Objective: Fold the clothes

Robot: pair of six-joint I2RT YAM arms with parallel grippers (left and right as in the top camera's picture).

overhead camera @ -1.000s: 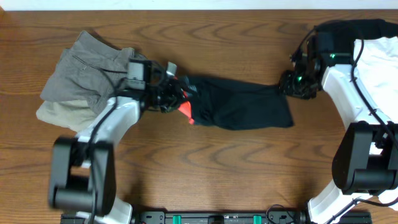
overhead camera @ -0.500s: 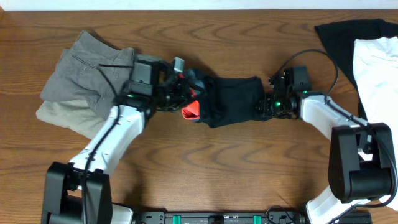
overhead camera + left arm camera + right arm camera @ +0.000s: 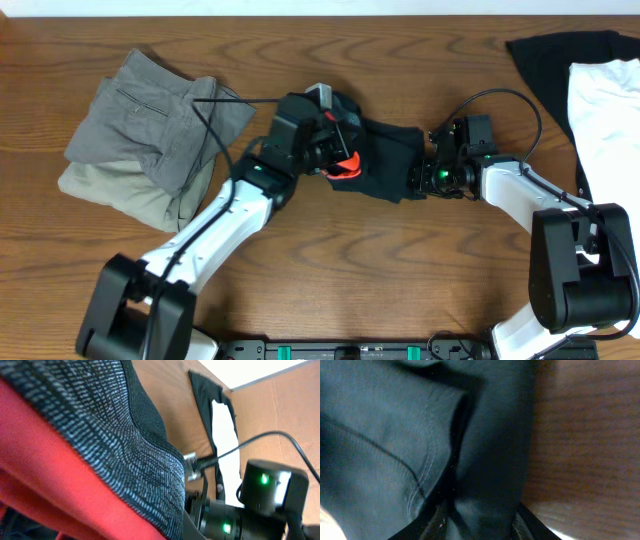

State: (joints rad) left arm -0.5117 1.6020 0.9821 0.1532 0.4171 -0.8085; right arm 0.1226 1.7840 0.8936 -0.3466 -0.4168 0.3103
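Note:
The black trousers (image 3: pixel 388 162) lie bunched at the table's middle. My left gripper (image 3: pixel 335 152) is shut on their waistband and holds it lifted over the black cloth, the red lining (image 3: pixel 347 164) showing. In the left wrist view the red lining (image 3: pixel 60 475) and grey knit band (image 3: pixel 125 445) fill the left half of the frame, hiding my fingers. My right gripper (image 3: pixel 421 178) is part open at the trousers' right end. In the right wrist view black fabric (image 3: pixel 420 435) runs between the fingers (image 3: pixel 436 521).
Folded grey trousers (image 3: pixel 150 115) lie on beige ones (image 3: pixel 105 185) at the left. A black garment (image 3: pixel 545 60) and a white garment (image 3: pixel 605 100) lie at the far right. My right arm (image 3: pixel 265 495) shows close by in the left wrist view.
My left gripper has carried the waistband to the right, over the trousers, which are now shorter. My right gripper came in leftward with the leg end, then held still.

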